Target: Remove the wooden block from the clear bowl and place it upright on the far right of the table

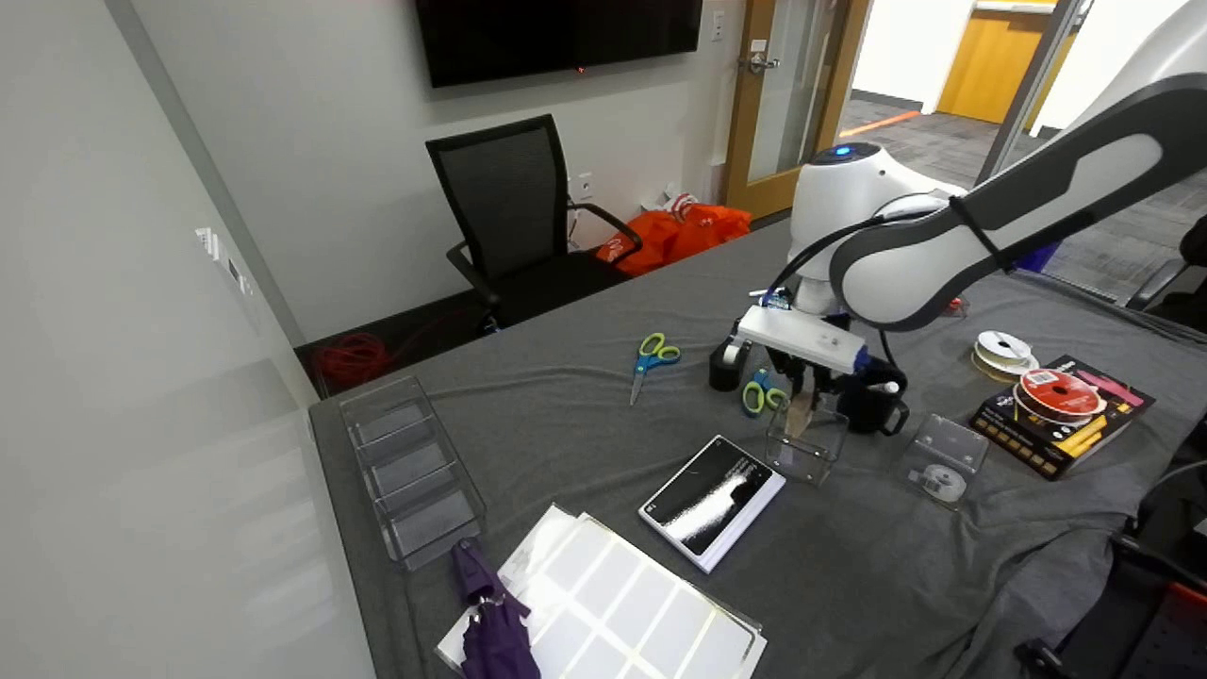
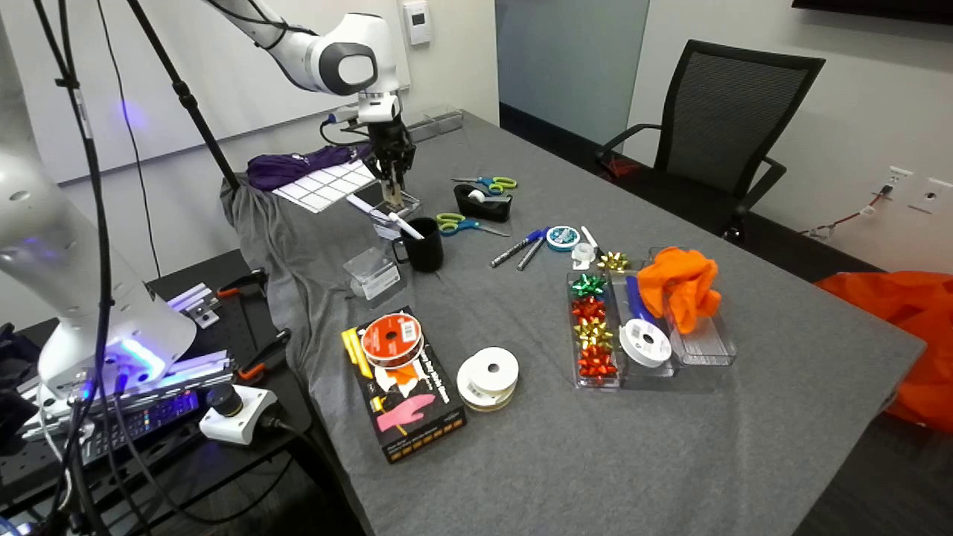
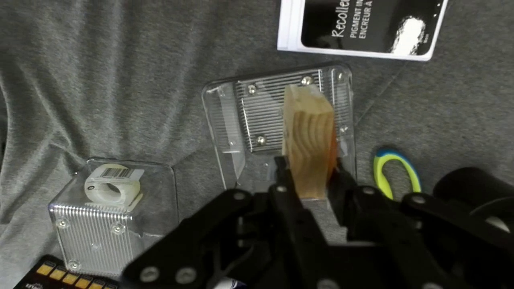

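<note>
The wooden block (image 3: 309, 136) is light wood with an orange side. Its lower end is within the outline of the clear bowl (image 3: 217, 132), a rectangular see-through container; I cannot tell whether it touches the bottom. In both exterior views the block (image 1: 800, 415) (image 2: 392, 195) hangs below my gripper (image 1: 809, 382) (image 2: 389, 173) at the bowl (image 1: 818, 460) (image 2: 409, 207). In the wrist view my gripper (image 3: 309, 168) has its fingers against both sides of the block, shut on it. The table (image 1: 556, 434) (image 2: 640, 447) has a grey cloth.
A black mug (image 2: 424, 246) with markers, green-blue scissors (image 1: 754, 394) and a tape dispenser (image 1: 726, 366) stand close to the bowl. A black-and-white box (image 1: 712, 500) and a clear container (image 1: 943, 453) flank it. Bow trays (image 2: 593, 327) and a ribbon box (image 2: 406, 402) lie farther off.
</note>
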